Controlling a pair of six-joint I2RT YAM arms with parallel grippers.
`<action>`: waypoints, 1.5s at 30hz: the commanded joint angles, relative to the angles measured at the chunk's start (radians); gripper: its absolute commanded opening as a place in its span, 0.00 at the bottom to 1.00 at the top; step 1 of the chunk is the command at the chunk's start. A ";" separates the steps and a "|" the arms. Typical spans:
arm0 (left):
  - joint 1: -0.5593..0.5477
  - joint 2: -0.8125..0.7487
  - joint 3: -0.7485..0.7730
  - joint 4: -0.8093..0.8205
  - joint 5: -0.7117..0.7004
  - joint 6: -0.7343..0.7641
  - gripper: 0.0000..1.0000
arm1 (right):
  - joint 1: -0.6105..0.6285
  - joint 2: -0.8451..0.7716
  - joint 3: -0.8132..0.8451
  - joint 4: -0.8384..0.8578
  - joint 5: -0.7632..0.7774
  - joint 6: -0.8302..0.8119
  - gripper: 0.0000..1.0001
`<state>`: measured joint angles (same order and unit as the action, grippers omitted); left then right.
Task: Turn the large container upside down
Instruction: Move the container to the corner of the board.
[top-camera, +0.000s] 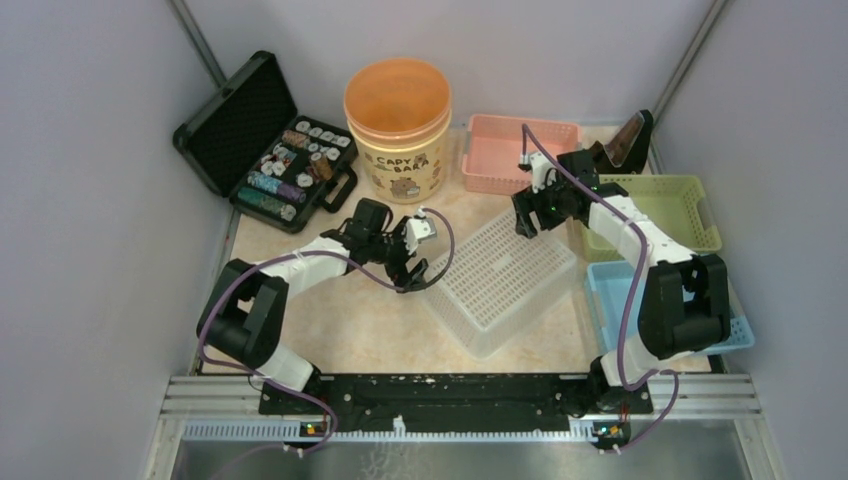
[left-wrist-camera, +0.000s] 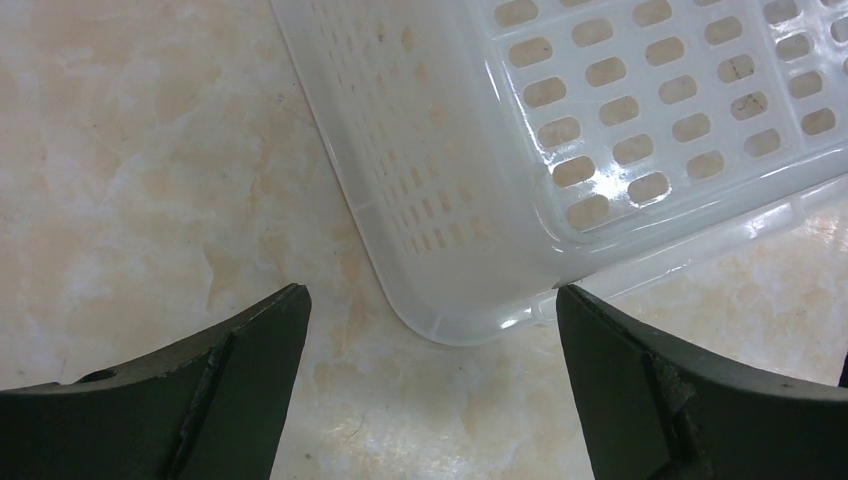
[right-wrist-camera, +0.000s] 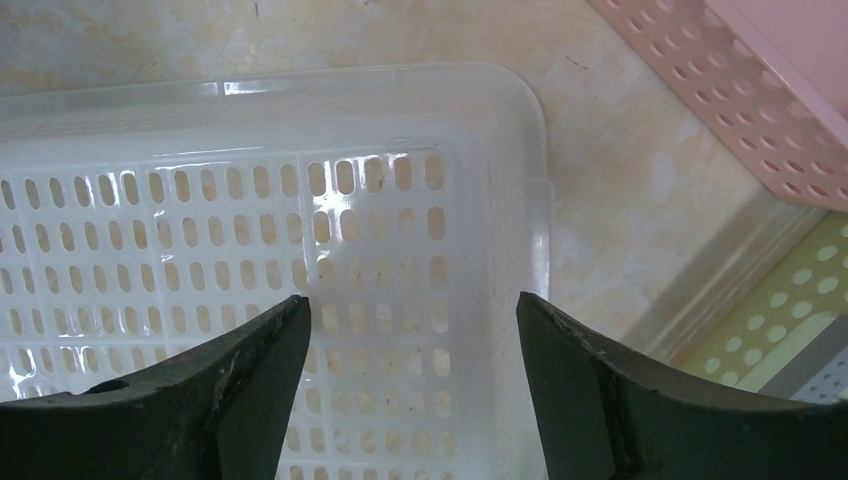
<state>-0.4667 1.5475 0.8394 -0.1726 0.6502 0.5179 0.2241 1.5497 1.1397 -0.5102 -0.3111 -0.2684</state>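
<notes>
At the near right of the tabletop (top-camera: 370, 330), a blue basket (top-camera: 603, 292) sits partly under the right arm. Centre: large white container (top-camera: 500, 275), set at an angle to the table edge, slotted base facing up, rim down on the tabletop. Left claw (top-camera: 418, 272) is at the container's left corner, low over the tabletop. Its fingers are spread wide to either side of that corner and grasp nothing. In the left wrist view the rounded corner lies between the two fingertips, with bare tabletop showing around it. Right claw (top-camera: 525, 222) hangs over the container's far right corner, also released. The right wrist view looks down on the slotted base between the parted fingers, and whether the fingers touch it cannot be told. Right of that, a green basket (top-camera: 700, 215). Farther back, a pink basket (top-camera: 470, 165) beside an orange tub (top-camera: 400, 150). Far left, an open black case (top-camera: 240, 125) holds rows of small pieces.
</notes>
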 joint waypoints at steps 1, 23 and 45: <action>-0.002 0.002 0.027 0.073 -0.073 -0.028 0.99 | 0.002 0.030 0.023 -0.011 -0.048 0.001 0.75; 0.098 -0.073 0.012 0.164 -0.391 -0.128 0.99 | 0.000 0.033 0.021 0.005 -0.113 0.073 0.66; 0.130 -0.299 0.128 -0.043 -0.046 0.066 0.99 | -0.058 -0.066 0.041 -0.025 -0.129 0.029 0.73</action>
<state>-0.2996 1.3293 0.9333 -0.1967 0.4686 0.5003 0.1761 1.5639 1.1461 -0.5137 -0.4622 -0.1883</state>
